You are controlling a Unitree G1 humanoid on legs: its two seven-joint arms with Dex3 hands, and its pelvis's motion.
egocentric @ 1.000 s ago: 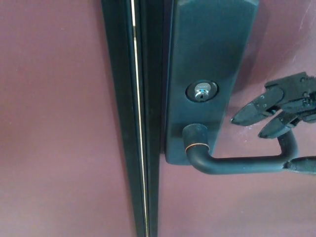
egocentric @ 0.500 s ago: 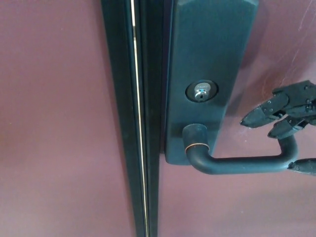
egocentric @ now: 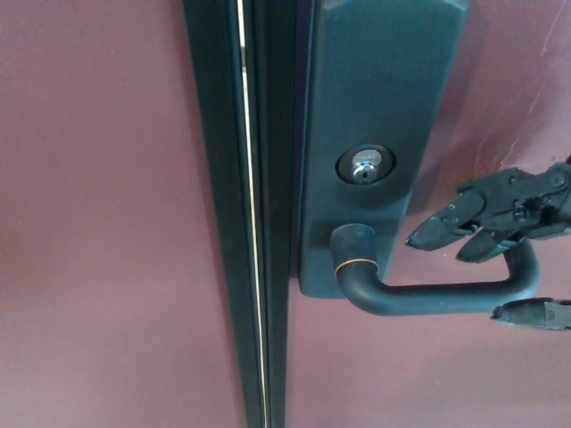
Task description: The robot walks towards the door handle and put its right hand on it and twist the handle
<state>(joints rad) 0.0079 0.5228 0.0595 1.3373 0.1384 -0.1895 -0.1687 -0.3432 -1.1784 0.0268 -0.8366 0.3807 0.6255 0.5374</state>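
Presently, your inventory:
- Dark curved metal lever handle: below the silver keyhole cylinder, on the tall dark backplate of the maroon door.
- Right black robot hand: fingers spread around the handle's far end, thumb beneath; not clenched.

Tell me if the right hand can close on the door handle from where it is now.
Probably yes. The right hand is open at the far end of the door handle, two fingers above the bar and the thumb below it. Nothing sits between them and the bar.
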